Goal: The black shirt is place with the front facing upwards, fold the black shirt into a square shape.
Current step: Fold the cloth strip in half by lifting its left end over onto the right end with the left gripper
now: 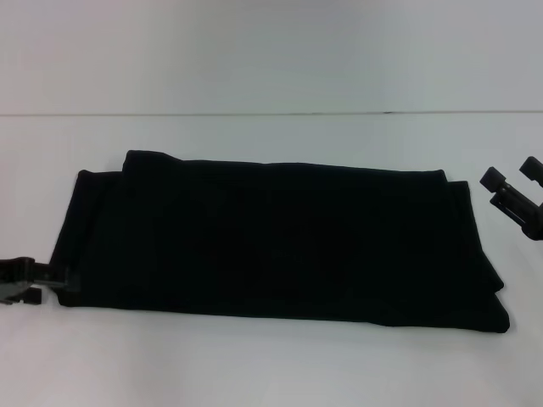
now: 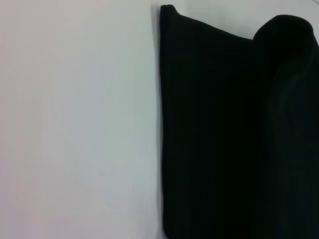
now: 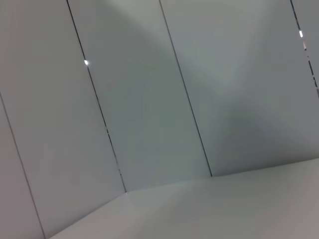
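I count one black shirt (image 1: 280, 242) on the table (image 1: 271, 365), folded into a long band; no lettering or label shows on it. I count one table only. I count two pincers: the left pincer (image 1: 47, 284) at the shirt's left end, touching its corner, and the right pincer (image 1: 513, 182) just off the shirt's right end, its two fingers apart. In the right wrist view I count four dark seams running across the wall panels (image 3: 149, 99). Nothing further to tally.
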`<state>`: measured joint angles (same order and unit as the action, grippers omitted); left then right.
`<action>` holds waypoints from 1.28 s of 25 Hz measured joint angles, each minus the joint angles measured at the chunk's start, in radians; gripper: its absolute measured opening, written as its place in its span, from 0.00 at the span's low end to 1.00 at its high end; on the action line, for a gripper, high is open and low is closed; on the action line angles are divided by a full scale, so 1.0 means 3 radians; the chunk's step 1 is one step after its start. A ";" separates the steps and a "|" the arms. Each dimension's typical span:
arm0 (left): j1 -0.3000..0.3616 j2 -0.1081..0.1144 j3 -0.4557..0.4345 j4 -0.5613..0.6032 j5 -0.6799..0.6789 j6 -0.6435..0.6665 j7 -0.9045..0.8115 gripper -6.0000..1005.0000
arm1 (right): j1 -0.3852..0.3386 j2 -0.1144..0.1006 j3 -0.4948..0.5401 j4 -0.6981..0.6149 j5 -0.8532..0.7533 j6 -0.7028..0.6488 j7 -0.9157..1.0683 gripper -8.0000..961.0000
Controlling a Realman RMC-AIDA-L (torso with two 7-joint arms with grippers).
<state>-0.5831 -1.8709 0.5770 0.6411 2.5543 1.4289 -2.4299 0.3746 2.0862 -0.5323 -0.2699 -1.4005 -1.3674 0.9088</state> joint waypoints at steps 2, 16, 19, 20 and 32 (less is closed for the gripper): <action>-0.0027 -0.0003 -0.0003 -0.0011 0.0004 0.0000 -0.0001 0.83 | -0.0010 0.0000 0.0000 0.0003 0.0000 -0.0002 -0.0002 0.90; -0.0152 -0.0012 0.0002 -0.0128 0.0029 -0.0047 0.0000 0.83 | -0.0048 0.0000 0.0024 0.0036 0.0000 -0.0031 -0.0018 0.90; -0.0157 -0.0012 -0.0025 -0.0128 -0.0005 -0.0049 0.0018 0.83 | -0.0053 0.0000 0.0026 0.0040 0.0000 -0.0034 -0.0031 0.90; -0.0157 -0.0012 -0.0032 -0.0128 -0.0015 -0.0048 0.0021 0.83 | -0.0055 0.0000 0.0026 0.0043 0.0000 -0.0035 -0.0035 0.90; -0.0160 -0.0023 0.0047 -0.0169 0.0030 -0.0133 0.0025 0.83 | -0.0059 0.0000 0.0017 0.0047 0.0000 -0.0081 -0.0026 0.90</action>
<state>-0.6311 -1.8777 0.5910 0.5905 2.5633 1.3889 -2.4223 0.3570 2.0862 -0.5271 -0.2560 -1.4005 -1.3917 0.9011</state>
